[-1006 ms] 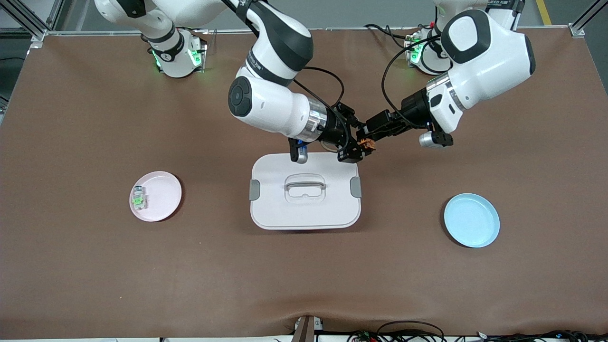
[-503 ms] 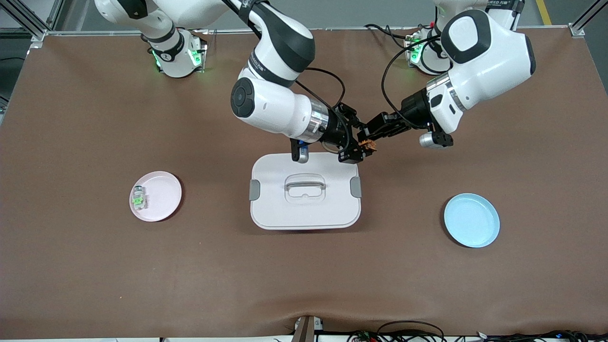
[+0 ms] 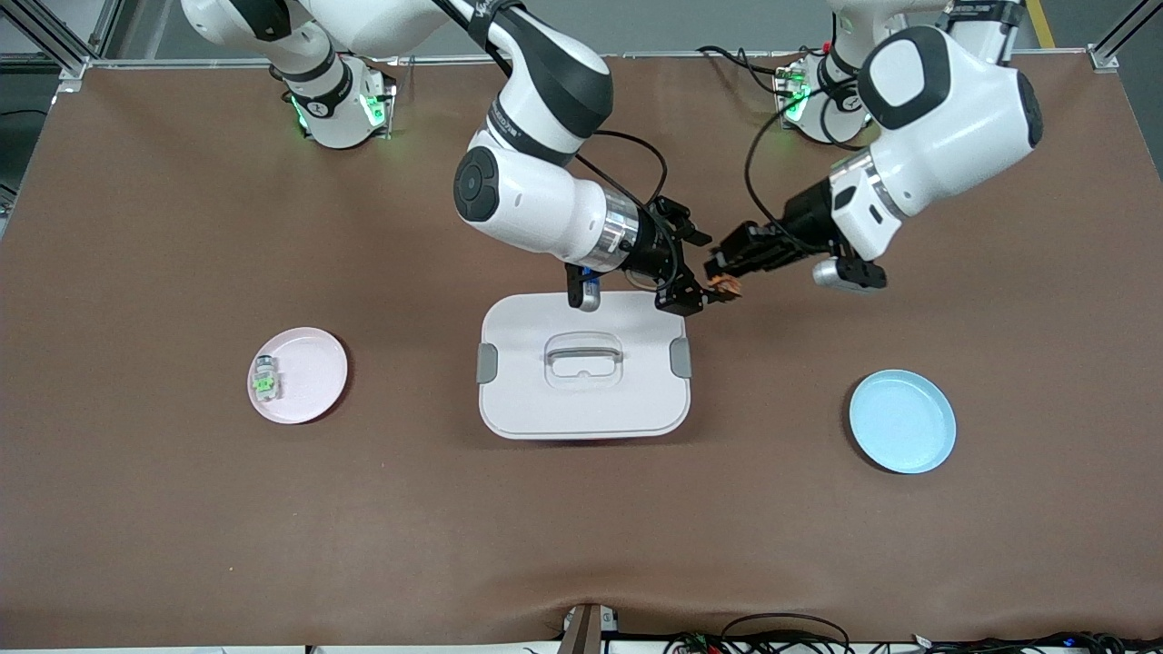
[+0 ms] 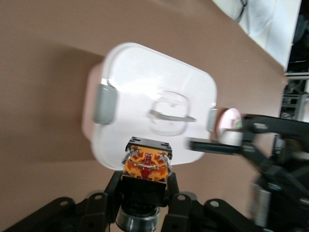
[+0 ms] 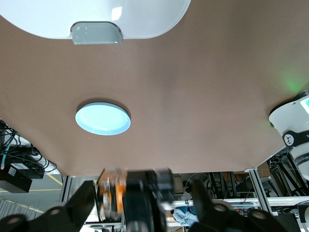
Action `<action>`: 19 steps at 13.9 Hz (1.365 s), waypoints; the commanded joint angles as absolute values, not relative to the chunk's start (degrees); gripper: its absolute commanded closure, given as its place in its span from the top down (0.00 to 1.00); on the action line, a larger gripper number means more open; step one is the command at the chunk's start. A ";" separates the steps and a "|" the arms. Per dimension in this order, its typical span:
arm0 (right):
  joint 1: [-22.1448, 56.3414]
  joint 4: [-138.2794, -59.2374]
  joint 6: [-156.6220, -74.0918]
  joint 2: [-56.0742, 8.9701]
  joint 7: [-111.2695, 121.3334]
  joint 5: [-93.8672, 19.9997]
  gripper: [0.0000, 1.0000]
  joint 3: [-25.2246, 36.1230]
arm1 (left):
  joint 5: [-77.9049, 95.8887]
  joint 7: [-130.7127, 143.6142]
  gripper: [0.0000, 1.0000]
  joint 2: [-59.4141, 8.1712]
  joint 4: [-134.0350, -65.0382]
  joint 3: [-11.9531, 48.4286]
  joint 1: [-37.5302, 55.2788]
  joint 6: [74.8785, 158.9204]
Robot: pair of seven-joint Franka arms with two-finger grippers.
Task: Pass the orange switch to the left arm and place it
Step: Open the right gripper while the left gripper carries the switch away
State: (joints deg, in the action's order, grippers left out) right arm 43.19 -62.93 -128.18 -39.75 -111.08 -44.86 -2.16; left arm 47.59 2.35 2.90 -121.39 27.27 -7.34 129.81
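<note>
The left gripper point(image 3: 724, 284), fingers clamping the orange switch point(image 4: 146, 164), has pulled away; right gripper point(image 3: 688, 297) fingers spread.

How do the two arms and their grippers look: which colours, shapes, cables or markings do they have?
Both the right arm and the left arm have rounded glossy white shells with black joint sections and a silver metal ring at the wrist. The right gripper and the left gripper are black, with two thin fingers. Loose black cables loop to each wrist. The bases glow with green lights.
</note>
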 commanded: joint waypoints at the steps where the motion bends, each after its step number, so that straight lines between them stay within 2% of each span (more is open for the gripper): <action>1: 43.42 -61.35 -126.91 -39.90 -112.24 -45.70 1.00 -1.76 | 43.52 -4.20 0.00 1.15 -121.11 27.51 -11.59 126.74; 5: 43.51 -61.35 -126.91 -39.99 -112.15 -45.70 1.00 -1.76 | 34.22 -12.02 0.00 -1.40 -119.71 27.42 -15.46 126.30; 11: 42.72 -61.44 -125.34 -39.90 -109.17 -42.46 1.00 -1.50 | 14.01 -30.01 0.00 -11.58 -112.16 27.16 -19.51 123.84; 14: 43.16 -61.79 -123.40 -39.73 -101.54 -33.95 1.00 -1.67 | 4.18 -42.49 0.00 -17.38 -108.65 26.90 -21.26 123.93; 19: 42.28 -61.96 -121.65 -38.85 -93.34 -26.75 1.00 -1.41 | -11.14 -60.35 0.00 -26.62 -101.79 26.89 -23.73 124.45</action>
